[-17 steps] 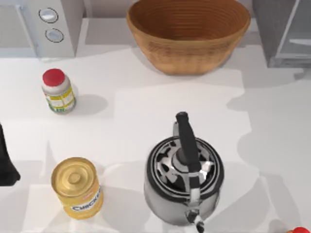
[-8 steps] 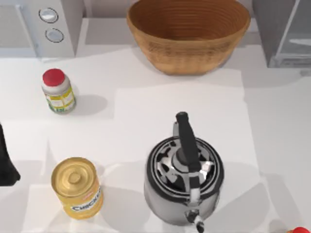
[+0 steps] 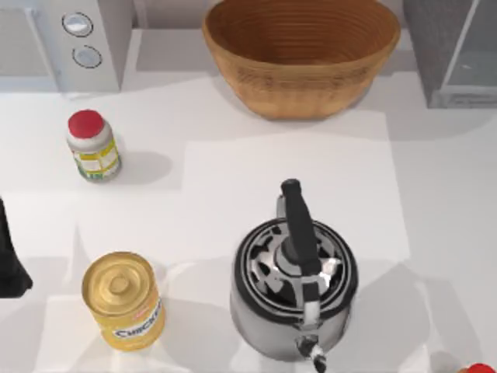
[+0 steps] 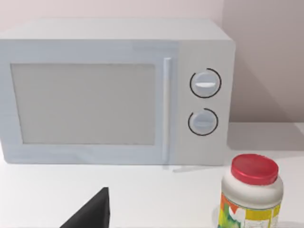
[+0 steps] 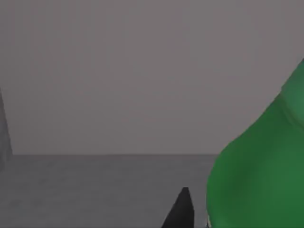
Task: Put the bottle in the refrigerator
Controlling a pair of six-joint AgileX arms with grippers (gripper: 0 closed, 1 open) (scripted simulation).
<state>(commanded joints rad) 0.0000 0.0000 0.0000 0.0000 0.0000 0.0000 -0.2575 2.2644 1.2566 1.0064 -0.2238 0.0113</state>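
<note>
The green bottle [image 5: 259, 166] looms close in the right wrist view, in front of plain dark-grey walls and a grey floor. One dark fingertip [image 5: 180, 211] of my right gripper stands close beside the bottle, and the gripper looks shut on it. The refrigerator [image 3: 454, 47], dark grey with a pale glassy panel, stands at the table's back right corner in the top view. My left arm [image 3: 9, 260] is parked at the table's left edge. Its fingertip [image 4: 92, 213] sits far to one side in the left wrist view, with nothing held.
A white microwave [image 3: 58, 39] [image 4: 114, 90] stands at the back left, a wicker basket [image 3: 303, 54] at the back middle. A red-lidded jar [image 3: 92, 146] [image 4: 249, 194], a yellow can [image 3: 123, 299] and a steel kettle [image 3: 293, 280] stand on the table.
The arm's shadow over the right side of the table has faded away. The jar, can, kettle and left arm have not moved.
</note>
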